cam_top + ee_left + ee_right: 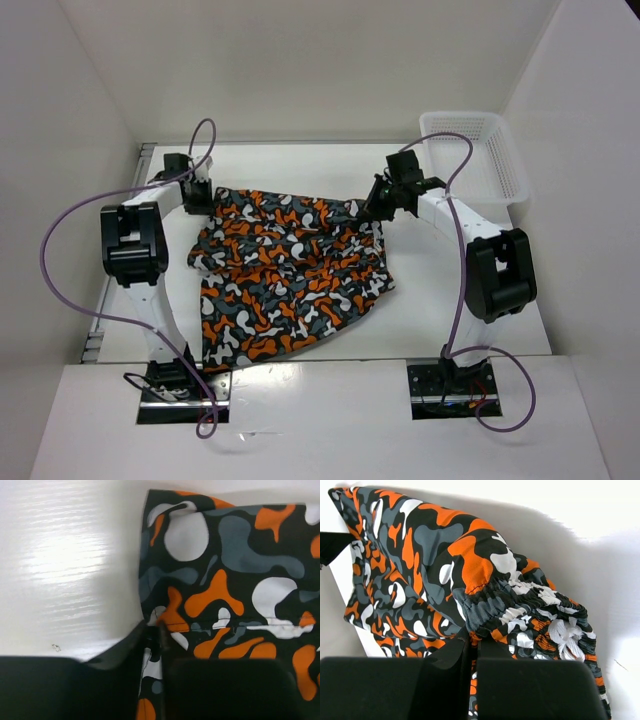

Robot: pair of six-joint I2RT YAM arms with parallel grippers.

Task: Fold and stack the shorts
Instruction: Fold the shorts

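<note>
The shorts (285,270), printed with orange, white, grey and black blobs, lie spread in the middle of the table. My left gripper (197,196) is shut on the far left corner of the shorts (220,570); fabric is pinched between its fingers (152,645). My right gripper (377,205) is shut on the far right corner at the elastic waistband (520,605), with fabric between its fingers (474,652). A white drawstring (567,635) shows by the waistband. The far edge of the shorts is stretched between both grippers.
A white plastic mesh basket (475,155) stands at the back right of the table. White walls enclose the table (470,310) on the left, back and right. Purple cables loop off both arms.
</note>
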